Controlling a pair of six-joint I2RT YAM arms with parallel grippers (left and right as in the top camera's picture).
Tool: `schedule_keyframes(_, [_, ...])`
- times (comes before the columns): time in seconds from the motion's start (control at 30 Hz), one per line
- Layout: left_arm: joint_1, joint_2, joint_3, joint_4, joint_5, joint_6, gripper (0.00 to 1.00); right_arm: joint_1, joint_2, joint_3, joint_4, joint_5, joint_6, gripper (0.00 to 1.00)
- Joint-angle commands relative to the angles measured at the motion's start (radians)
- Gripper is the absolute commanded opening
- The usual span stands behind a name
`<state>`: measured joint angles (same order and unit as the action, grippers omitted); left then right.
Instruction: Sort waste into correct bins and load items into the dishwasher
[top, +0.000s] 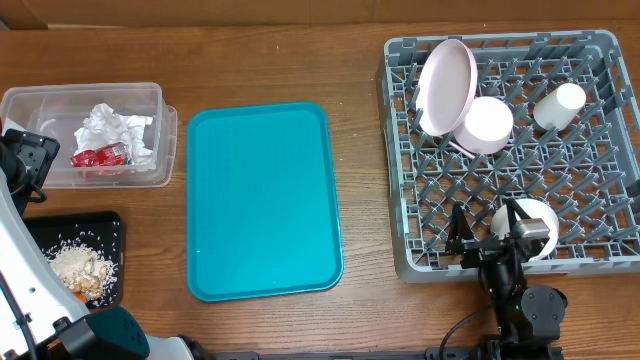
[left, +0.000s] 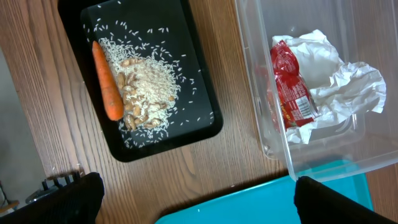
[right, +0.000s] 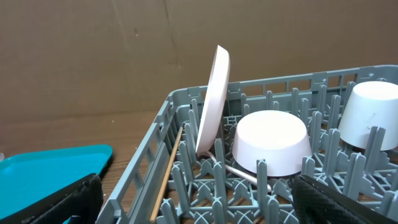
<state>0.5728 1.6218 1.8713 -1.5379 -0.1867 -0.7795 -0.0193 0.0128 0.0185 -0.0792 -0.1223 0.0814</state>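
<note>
R gripper (right: 198, 200) sits wide open, empty; swinging fwd, we cd clip the on-edge plate (right: 212, 99) just ahead, toppling it in the dishwasher (right: 149, 152).

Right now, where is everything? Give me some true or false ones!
1. The orange carrot lies in the flat black rectangular tray. True.
2. The small red wrapper lies in the black tray. False: it is in the clear plastic rectangular tub with the crumpled white paper napkins.
3. The round pale pink plate stands on edge in the grey plastic dish rack. True.
4. The small white cup is in the black tray. False: it is in the dish rack.
</note>
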Motion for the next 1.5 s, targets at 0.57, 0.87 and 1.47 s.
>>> schedule_keyframes(0.57, [-0.005, -0.035, 0.002, -0.031, 0.010, -0.003, 1.00, -0.005, -0.010, -0.011, 0.005, 0.010, 0.000, 1.00])
schedule_keyframes(0.87, [-0.187, -0.264, -0.249, 0.207, 0.050, -0.005, 1.00, -0.005, -0.010, -0.011, 0.006, 0.010, 0.000, 1.00])
schedule_keyframes(1.47, [-0.516, -0.984, -1.403, 1.289, 0.267, 0.472, 1.00, -0.005, -0.010, -0.011, 0.006, 0.010, 0.000, 1.00])
